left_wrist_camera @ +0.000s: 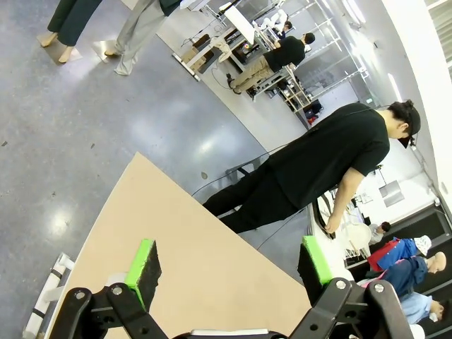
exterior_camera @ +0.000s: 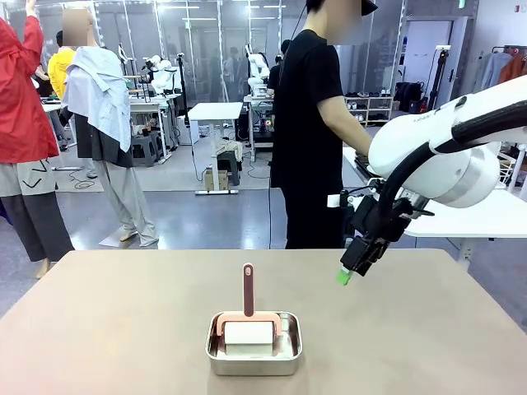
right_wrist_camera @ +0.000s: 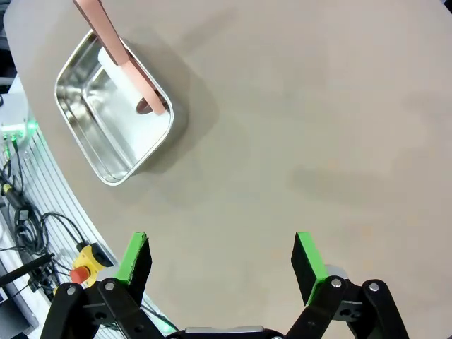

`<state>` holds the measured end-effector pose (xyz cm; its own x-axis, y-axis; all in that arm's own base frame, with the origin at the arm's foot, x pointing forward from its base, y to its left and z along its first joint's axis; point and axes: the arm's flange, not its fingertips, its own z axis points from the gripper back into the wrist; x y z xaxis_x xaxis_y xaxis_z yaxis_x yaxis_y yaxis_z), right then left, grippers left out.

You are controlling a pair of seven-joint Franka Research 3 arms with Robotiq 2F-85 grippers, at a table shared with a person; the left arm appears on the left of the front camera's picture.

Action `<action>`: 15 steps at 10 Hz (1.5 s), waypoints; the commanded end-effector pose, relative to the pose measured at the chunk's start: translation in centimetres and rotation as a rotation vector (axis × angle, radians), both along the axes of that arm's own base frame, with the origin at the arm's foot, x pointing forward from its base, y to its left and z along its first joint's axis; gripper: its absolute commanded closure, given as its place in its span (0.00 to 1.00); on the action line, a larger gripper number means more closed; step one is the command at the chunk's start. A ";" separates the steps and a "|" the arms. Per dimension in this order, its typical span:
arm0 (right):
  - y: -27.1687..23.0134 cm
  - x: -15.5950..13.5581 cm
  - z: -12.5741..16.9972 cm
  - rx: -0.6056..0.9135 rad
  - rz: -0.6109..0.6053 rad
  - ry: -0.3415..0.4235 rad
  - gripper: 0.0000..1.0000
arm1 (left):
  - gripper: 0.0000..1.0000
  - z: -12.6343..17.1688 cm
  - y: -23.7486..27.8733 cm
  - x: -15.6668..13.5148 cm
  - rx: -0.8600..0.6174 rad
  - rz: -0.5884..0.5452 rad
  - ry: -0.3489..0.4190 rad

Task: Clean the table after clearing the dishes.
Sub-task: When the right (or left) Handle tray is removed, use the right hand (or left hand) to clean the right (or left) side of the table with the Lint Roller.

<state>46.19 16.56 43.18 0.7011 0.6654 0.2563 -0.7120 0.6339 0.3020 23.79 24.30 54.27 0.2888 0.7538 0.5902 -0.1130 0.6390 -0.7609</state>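
The tan-brown table (exterior_camera: 115, 329) carries a square steel pan (exterior_camera: 254, 344) near its front middle. In the pan lies a roller (exterior_camera: 249, 329) with a white roll and a pink handle that stands up. The dishes are out of view. My right gripper (exterior_camera: 347, 273) hangs open above the table's right half, to the right of and beyond the pan. In the right wrist view the right gripper (right_wrist_camera: 220, 258) is open over bare table (right_wrist_camera: 296, 106), with the pan (right_wrist_camera: 106, 134) and roller handle (right_wrist_camera: 120, 53) at the upper left. My left gripper (left_wrist_camera: 229, 268) is open, with nothing between its green pads.
A person in black (exterior_camera: 309, 132) stands at the table's far side, turned toward a white table (exterior_camera: 486, 216) at the right. The left wrist view looks past the table's far corner (left_wrist_camera: 138, 159) at the grey floor. Other people stand farther off at the left.
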 end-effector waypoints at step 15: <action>18.0 8.1 1.7 -0.213 0.617 0.015 0.00 | 0.00 0.1 0.0 -0.1 -0.003 0.002 0.011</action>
